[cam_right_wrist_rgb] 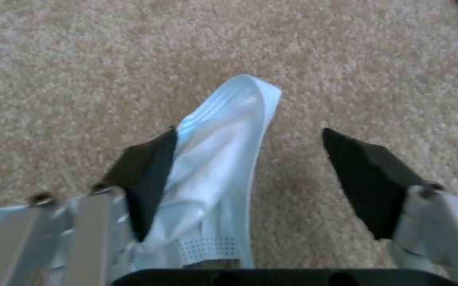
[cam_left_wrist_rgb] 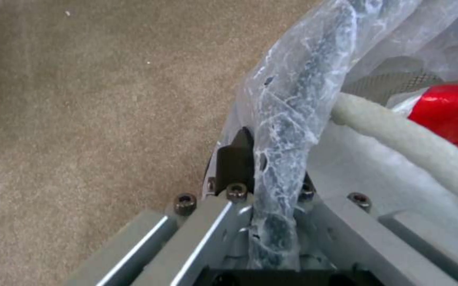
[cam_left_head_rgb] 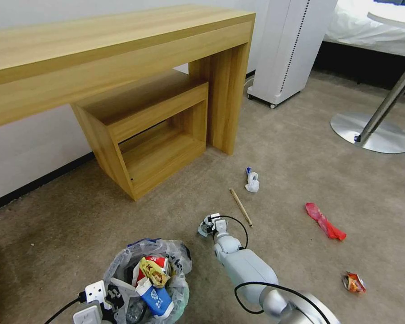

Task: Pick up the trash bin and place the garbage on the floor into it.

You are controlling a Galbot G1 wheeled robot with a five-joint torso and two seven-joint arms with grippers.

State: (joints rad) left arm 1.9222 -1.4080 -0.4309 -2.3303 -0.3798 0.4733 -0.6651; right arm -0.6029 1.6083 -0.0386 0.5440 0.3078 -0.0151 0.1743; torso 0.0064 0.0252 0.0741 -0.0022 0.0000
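The trash bin, lined with a translucent bag, sits at the bottom left of the head view, holding a blue-white carton, wrappers and a white slipper. My left gripper is shut on the bin's bag-covered rim. My right gripper is open low over the carpet. A pale blue face mask lies between its fingers, against one pad. More garbage lies beyond: a tissue wad, a wooden stick, a red wrapper and a yellow-red wrapper.
A wooden desk with a low shelf unit under it stands against the wall on the left. A white appliance and a chrome table base stand at the back right. Open carpet lies between them.
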